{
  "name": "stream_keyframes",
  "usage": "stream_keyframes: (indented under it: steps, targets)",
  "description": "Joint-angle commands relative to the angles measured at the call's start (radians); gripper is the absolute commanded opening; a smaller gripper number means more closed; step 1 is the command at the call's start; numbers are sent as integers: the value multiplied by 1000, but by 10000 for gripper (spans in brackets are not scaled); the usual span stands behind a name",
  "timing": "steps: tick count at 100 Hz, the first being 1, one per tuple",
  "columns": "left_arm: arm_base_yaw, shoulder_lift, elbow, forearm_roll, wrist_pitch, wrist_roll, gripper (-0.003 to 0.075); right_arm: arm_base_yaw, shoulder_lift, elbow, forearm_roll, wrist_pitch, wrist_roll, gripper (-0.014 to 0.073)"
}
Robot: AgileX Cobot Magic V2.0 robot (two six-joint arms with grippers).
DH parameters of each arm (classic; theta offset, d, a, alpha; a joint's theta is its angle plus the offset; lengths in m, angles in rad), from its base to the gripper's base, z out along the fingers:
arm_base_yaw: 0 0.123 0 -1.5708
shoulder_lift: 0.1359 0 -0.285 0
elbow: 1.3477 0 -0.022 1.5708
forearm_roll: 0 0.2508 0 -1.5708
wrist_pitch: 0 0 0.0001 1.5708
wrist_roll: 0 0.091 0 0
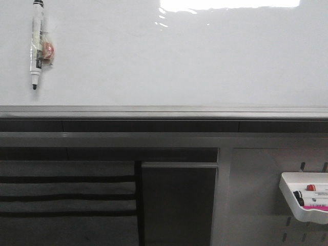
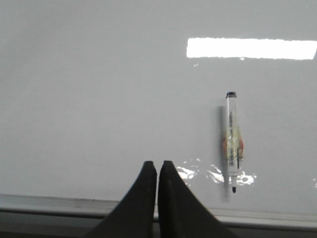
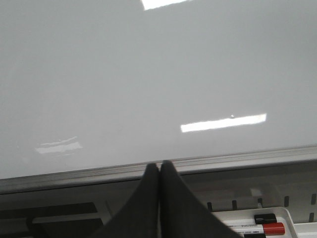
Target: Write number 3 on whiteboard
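Front view showed the whiteboard (image 1: 179, 61) filling the upper half, blank, no number 3 drawn on it yet. A marker (image 1: 36, 43) hung at the board's ten o'clock, tip down, stuck on by clear tape. Neither arm appeared there. In the wrist views the left gripper (image 2: 157, 171) and right gripper (image 3: 159, 171) were pressed together, empty. Risks, as judged: closed fingers would knock the marker loose, and glare could hide its outline.
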Motion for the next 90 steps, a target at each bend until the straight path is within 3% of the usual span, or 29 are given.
stream_keyframes:
  steps: [1,10,30,73,80,90]
  targets:
    - [-3,44,-132,-16,45,0,-20,3,77,-120,2,41,-39,-69]
    - [-3,119,-244,-16,154,33,-20,3,163,-223,2,100,-126,-69]
    - [-3,287,-436,-33,312,80,-20,3,353,-426,2,227,-162,-69]
    - [-3,370,-447,-56,285,80,-16,3,467,-460,2,266,-162,-41]
    - [-7,370,-447,-54,285,82,45,3,467,-460,2,268,-162,43]
    - [-30,370,-447,-54,274,82,259,3,467,-460,2,266,-162,230]
